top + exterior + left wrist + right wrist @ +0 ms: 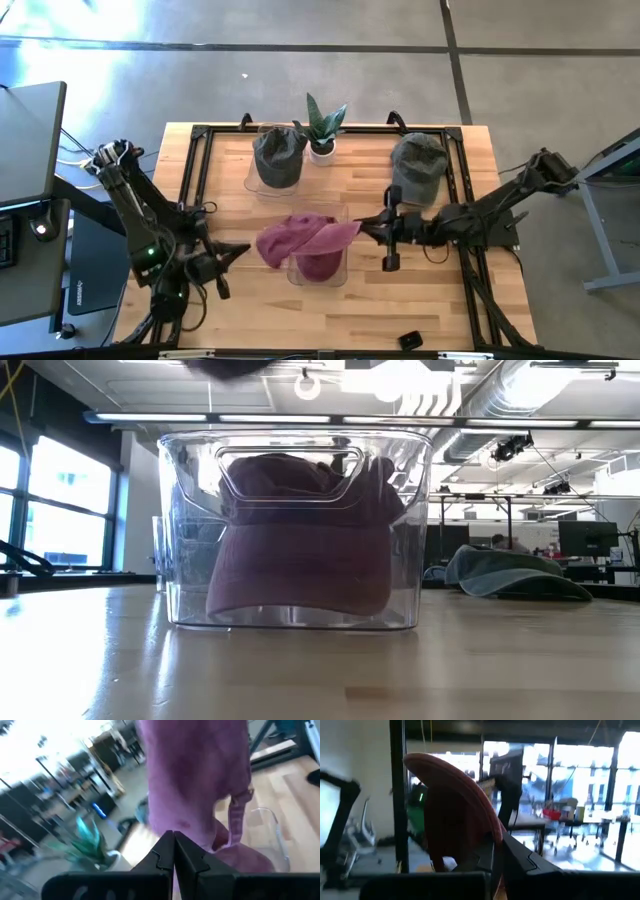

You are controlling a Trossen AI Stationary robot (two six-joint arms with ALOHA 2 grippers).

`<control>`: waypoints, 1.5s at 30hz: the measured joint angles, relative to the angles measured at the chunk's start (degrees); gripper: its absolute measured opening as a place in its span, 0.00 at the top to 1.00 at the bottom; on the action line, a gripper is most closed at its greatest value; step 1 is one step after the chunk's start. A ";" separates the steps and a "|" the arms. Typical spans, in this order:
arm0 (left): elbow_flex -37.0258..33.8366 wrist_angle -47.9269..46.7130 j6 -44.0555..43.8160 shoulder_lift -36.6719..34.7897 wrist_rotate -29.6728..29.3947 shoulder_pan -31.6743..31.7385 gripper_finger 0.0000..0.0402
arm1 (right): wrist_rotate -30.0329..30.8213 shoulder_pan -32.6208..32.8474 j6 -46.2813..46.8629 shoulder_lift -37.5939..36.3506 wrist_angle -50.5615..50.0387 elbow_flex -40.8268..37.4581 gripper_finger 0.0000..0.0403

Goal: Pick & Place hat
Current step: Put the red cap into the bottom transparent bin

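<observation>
- Wooden table (330, 310) with a black frame stands on a grey concrete floor; the low view looks across it into an open hall with windows, ceiling ducts and monitors.
- No brand, label or writing can be read on any item.
- A maroon hat (318, 238) hangs over a clear bin (318, 268) near the table's middle, its brim toward the right arm; another maroon hat (300, 575) sits inside that bin.
- Right tool (362, 232) is closed on the maroon hat's brim, the red brim left of centre in its wrist view.
- Left tool (243, 248) is beside the bin with its fingers pressed together, holding nothing that I can make out.
- Farther back: a dark grey hat (280, 155) on a second clear bin, a small potted plant (322, 128), and a green-grey hat (418, 165) lying on the table.
</observation>
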 joint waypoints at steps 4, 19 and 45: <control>0.00 3.30 4.37 3.30 -3.56 -0.24 1.00 | -1.43 -2.31 0.62 2.76 6.37 0.04 0.98; 0.00 15.91 14.14 6.36 -4.80 10.54 1.00 | -12.90 -5.40 7.17 10.16 6.86 0.04 0.96; -0.07 32.18 19.73 10.58 -8.51 20.46 1.00 | -7.48 -1.55 4.82 11.10 7.05 0.04 0.96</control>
